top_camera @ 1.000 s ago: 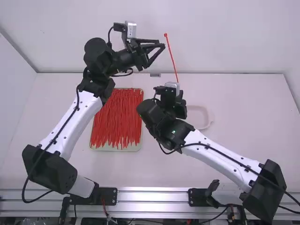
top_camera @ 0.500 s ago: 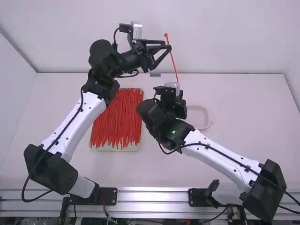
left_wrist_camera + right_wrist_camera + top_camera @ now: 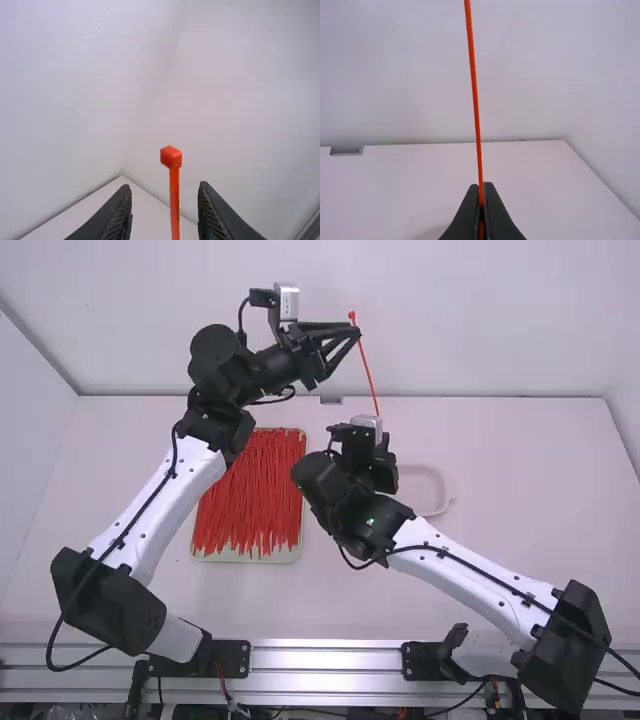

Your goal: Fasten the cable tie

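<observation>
Raised at upper centre, the left end effector (image 3: pixel 347 337) gapes open astride the upright cable tie (image 3: pixel 366 365), whose tail the right end effector (image 3: pixel 481 189) pinches (spare ties (image 3: pixel 250 490) heaped centre-left).

Tan tray (image 3: pixel 245 557) of spare red ties (image 3: pixel 250 495) on white table (image 3: pixel 520 460); grey bracket (image 3: pixel 330 398) at wall.

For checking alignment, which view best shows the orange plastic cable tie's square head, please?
The left wrist view: the orange cable tie's square head appears large inside the open left gripper. High view: tiny. Right wrist view: its strap.
</observation>
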Motion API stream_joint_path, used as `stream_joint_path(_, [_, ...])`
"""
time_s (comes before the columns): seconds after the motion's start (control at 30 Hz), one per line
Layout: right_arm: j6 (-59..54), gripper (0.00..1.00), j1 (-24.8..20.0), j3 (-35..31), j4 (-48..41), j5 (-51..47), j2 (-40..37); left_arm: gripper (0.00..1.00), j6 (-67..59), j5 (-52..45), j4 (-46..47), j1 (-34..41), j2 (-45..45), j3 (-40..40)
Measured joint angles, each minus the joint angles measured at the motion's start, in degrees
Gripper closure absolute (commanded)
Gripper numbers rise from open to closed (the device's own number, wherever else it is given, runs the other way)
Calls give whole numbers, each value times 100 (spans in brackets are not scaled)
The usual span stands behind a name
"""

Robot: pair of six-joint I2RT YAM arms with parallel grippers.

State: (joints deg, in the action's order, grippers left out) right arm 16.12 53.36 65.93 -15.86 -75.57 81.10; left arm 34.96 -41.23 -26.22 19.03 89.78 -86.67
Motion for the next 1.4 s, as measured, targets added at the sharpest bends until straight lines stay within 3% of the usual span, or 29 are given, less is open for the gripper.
stream_joint_path(0.47, [2,100,0,0,-90,28,0,75,13,24,-24,2,2,0])
stream_joint_path(0.67, [4,100,0,0,-140,42,0,85,133,199,2,0,2,0])
stream_joint_path(0.77, [4,100,-2,0,-142,39,0,98,160,249,4,0,0,0])
stream_joint_path(1.13, [7,100,0,0,-118,164,0,98,153,278,31,2,2,0])
stream_joint_path(1.2, [20,71,-2,2,-103,234,0,98,129,282,44,0,0,0])
stream_joint_path(1.23, [17,46,-2,2,-85,302,0,98,96,282,52,0,0,0])
stream_joint_path(1.27, [20,32,0,2,-83,367,0,98,59,280,66,0,0,0])
stream_joint_path(1.3, [20,30,0,0,-83,407,0,98,35,280,72,0,0,0])
stream_joint_path(1.37, [-11,2,0,0,-81,654,-2,98,-31,275,85,-39,0,0])
stream_joint_path(1.4, [-79,2,0,2,-87,835,-20,98,-48,271,83,-66,0,0])
